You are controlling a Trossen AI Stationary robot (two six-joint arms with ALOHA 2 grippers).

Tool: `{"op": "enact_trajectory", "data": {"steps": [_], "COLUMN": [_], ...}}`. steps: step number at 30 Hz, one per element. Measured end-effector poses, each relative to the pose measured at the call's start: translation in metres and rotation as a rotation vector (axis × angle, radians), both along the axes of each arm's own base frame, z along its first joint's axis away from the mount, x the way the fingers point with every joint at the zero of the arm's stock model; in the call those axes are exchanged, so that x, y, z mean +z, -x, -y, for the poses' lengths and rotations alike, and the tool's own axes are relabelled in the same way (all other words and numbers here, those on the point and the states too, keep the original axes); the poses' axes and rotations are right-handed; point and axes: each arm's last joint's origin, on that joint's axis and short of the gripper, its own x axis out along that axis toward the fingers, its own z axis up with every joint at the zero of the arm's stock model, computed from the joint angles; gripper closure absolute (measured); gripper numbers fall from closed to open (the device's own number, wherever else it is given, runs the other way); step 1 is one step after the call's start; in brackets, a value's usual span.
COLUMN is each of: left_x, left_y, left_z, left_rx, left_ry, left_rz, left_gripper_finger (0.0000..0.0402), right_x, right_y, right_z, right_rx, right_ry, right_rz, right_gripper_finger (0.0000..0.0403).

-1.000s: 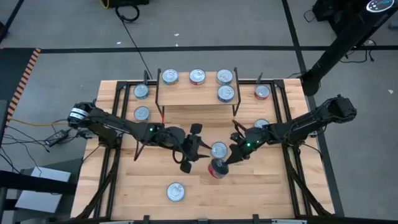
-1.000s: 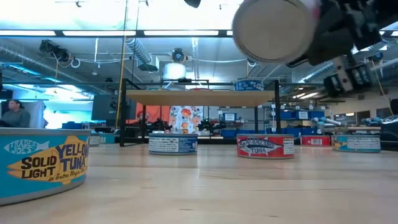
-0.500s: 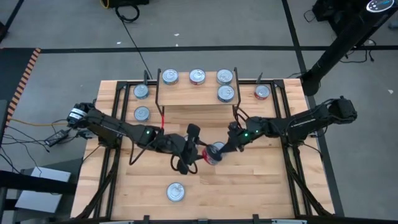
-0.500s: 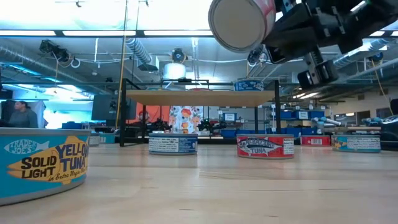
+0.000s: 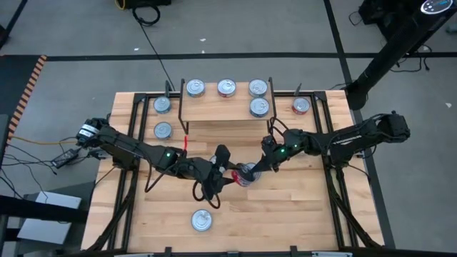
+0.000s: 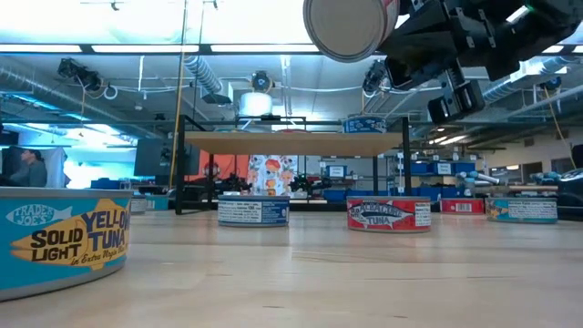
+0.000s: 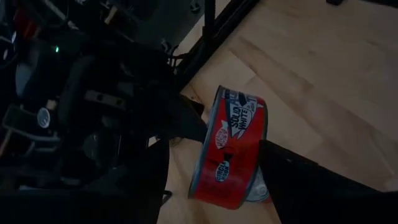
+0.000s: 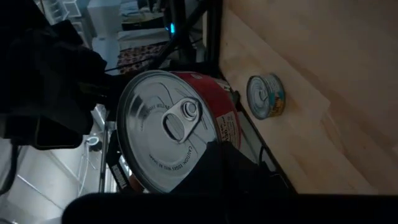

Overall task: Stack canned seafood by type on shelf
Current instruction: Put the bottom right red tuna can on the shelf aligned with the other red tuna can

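A red-labelled tin [image 5: 243,177] with a silver pull-tab top [image 8: 165,127] hangs in the air over the table's middle, turned on edge, in my shut right gripper [image 5: 253,170]. My left gripper [image 5: 223,174] is open. Its two fingers stand on either side of the same tin [image 7: 229,152]. The shelf [image 5: 225,118], at the far side of the table, bears several tins on its plank. One stands near its right end [image 5: 259,107] and three stand in a row along the far edge [image 5: 226,88]. My right gripper pinches the red tin by its thin rim, with the silver top facing back toward the wrist. The fingers come from the table's right, roughly level. The tin is lifted clear and stands on edge, its flat face [image 6: 351,27] toward the near edge. My left gripper's fingers [image 7: 292,177] flank the tin's flat faces from the left; whether they touch it I cannot tell.
Loose tins stand on the table: two at the far left [image 5: 163,105] [image 5: 163,130], one at the far right [image 5: 300,106] and one near the near edge [image 5: 202,220]. In the low view, a blue tin [image 6: 253,211] and a red tin [image 6: 389,214] stand before the shelf legs.
My right gripper has carried the red tin toward the table's left and far edge, staying high above the table. My left gripper, open throughout, has turned nearly in place as the tin came to it, so that its fingers now stand around the tin.
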Motion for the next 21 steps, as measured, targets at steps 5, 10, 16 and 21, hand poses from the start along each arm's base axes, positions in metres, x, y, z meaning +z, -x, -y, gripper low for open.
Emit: {"op": "enact_trajectory", "data": {"steps": [5, 10, 16, 21], "left_x": [0.0, 0.0, -0.001, -0.0027], "left_y": [0.0, 0.0001, 0.0005, 0.0015], "left_z": [-0.0001, -0.0003, -0.001, -0.001], "left_rx": [-0.012, -0.008, 0.004, 0.006], "left_ry": [-0.033, -0.036, -0.046, -0.052], "left_rz": [-0.001, -0.001, -0.011, -0.03], "left_gripper_finger": [0.015, 0.015, 0.015, 0.015], "right_x": [0.0003, 0.0004, 0.0005, 0.0006], "right_y": [0.0001, 0.0002, 0.0003, 0.0005], "right_z": [0.0017, 0.004, 0.0069, 0.0093], "right_rx": [0.008, 0.014, 0.02, 0.026], "right_ry": [-0.006, -0.01, -0.022, -0.026], "right_rz": [0.001, 0.002, -0.001, -0.001], "right_gripper_finger": [0.0402, 0.0402, 0.0402, 0.0402]}}
